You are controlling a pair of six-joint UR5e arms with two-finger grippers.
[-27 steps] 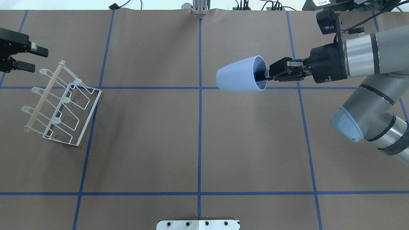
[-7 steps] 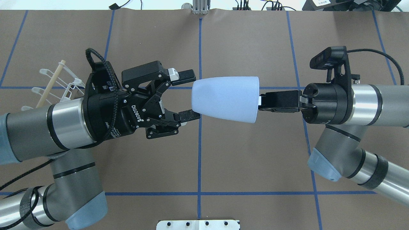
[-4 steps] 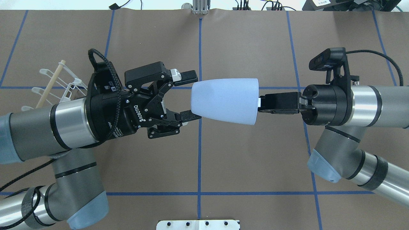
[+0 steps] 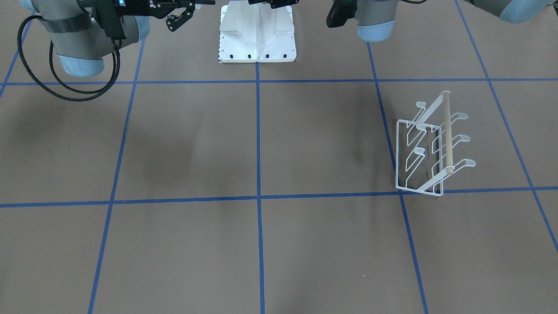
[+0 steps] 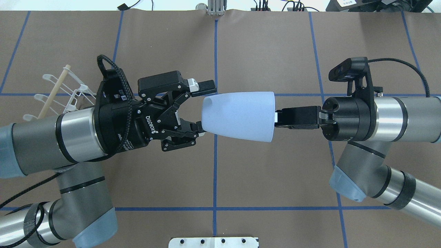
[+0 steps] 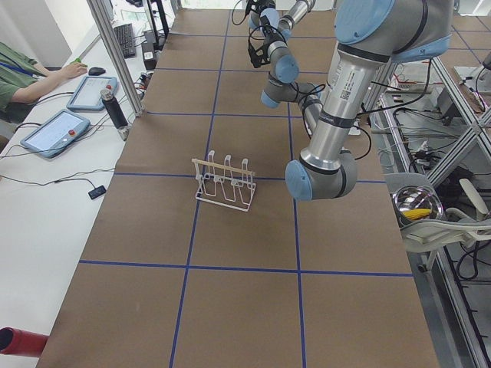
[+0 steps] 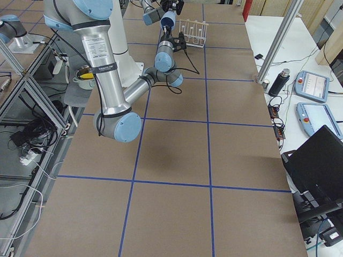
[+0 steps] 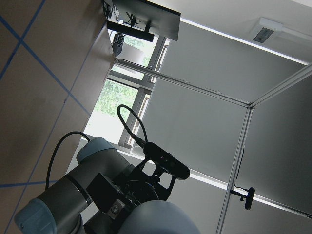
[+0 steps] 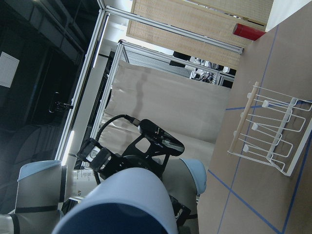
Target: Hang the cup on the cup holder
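The light blue cup (image 5: 241, 115) hangs on its side above the table's middle, base to the left and rim to the right. My right gripper (image 5: 277, 117) is shut on its rim, one finger inside. My left gripper (image 5: 207, 108) is open, and its fingers (image 5: 206, 86) stand above and below the cup's narrow base. The lower finger looks to touch the base. The white wire cup holder (image 5: 55, 88) with its wooden dowel stands at the far left, partly hidden by my left arm. The cup holder (image 4: 436, 148) shows whole and bare in the front-facing view.
Brown paper with blue tape lines covers the table. The white base plate (image 5: 213, 242) sits at the near edge. In the left side view a person (image 6: 23, 73) sits at a desk with tablets, and a metal bowl (image 6: 416, 205) stands off the table.
The right gripper has carried the cup a little to the left, and the left gripper has edged right. The cup's base now sits between the left fingers.
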